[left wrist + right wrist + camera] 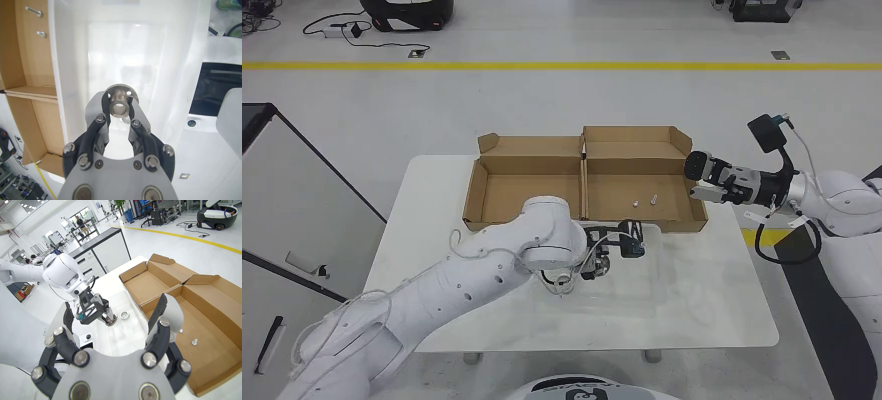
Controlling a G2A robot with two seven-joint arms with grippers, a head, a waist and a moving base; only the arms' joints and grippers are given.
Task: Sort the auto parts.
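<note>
Steel flanged bushing [121, 98] clamped by its smooth round hub in left gripper [118, 103], low over clear tray [88, 56] | right gripper [115, 301] spread, at bolt box [642, 160] edge | risk: hub may slip or twist in pads [105, 108]; loose ring [124, 318] just beside hand could be knocked | glossy white table [712, 300], open workshop, yellow floor line [562, 66].

White bench [712, 300] on a pale floor. Yellow line [562, 66] runs across behind it. Black-topped cabinet [109, 253] beside the bench; wheeled machine [217, 214] parked past the line, office chair [146, 216] nearby.
</note>
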